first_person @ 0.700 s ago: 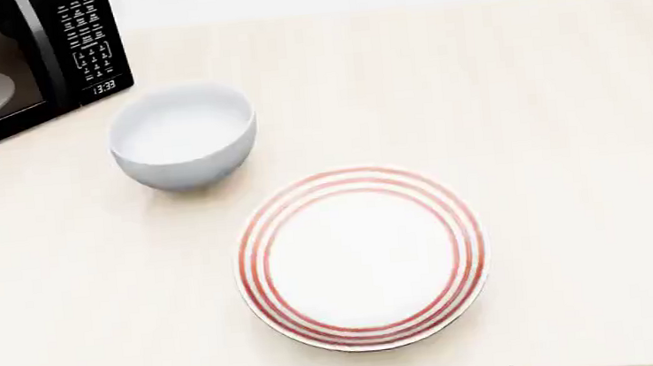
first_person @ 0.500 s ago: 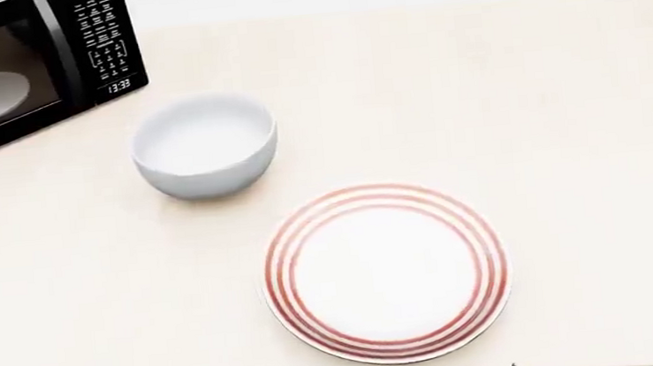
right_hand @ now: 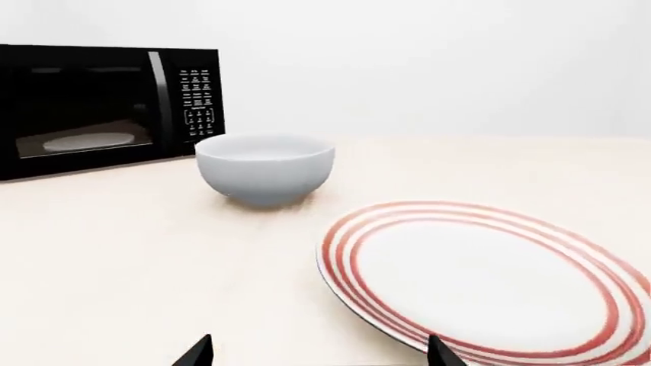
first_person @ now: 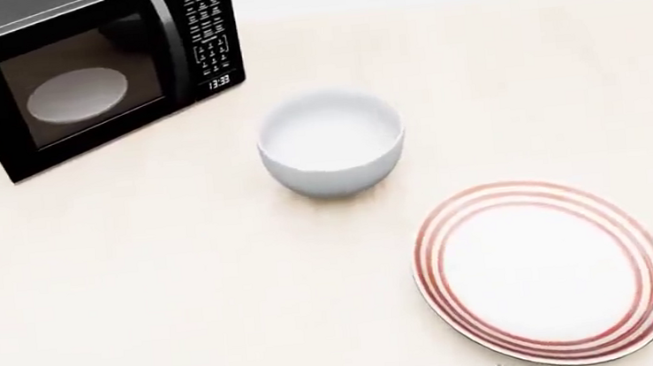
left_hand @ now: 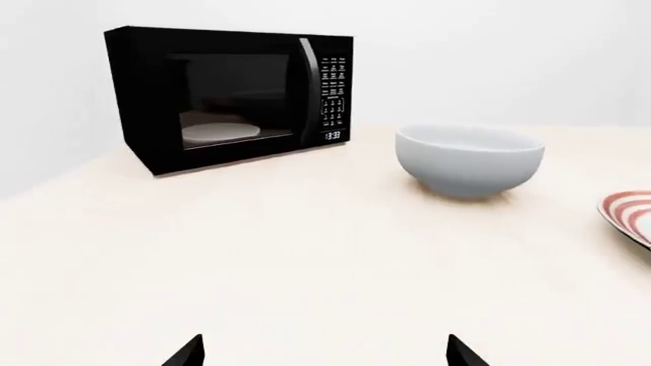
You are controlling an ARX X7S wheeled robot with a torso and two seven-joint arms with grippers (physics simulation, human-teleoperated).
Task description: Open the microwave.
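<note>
Three things lay on the pale counter (first_person: 134, 280) in the head view, and all of them had slid rightward in the frame over the last half second or so. At the upper left, the microwave (first_person: 93, 75) now showed its whole front, where shortly before only its keypad, handle and part of the window had been visible at the frame's corner. Its door was shut, with the round white turntable (first_person: 78, 93) seen through the glass, the vertical handle (first_person: 169, 50) just right of the window, and the keypad (first_person: 210, 33) and clock beyond that.

Toward the centre sat the white bowl (first_person: 332, 141), empty, just to the lower right of the microwave and apart from it. At the lower right lay the red-ringed plate (first_person: 544, 272), which had earlier been near the middle of the frame.

Since everything moved together, the robot's view most likely turned or rolled to the left, bringing the whole microwave into sight. That reads as lining up for a reach; the door itself was untouched.

Along the bottom edge, only dark fingertips showed. The left gripper (left_hand: 325, 352), at the bottom left of the head view, had its two tips set wide apart, holding nothing. The right gripper (right_hand: 319, 351), at the bottom centre-right, was likewise spread and empty. Both were well short of the handle, and the left one sat nearer to it.
</note>
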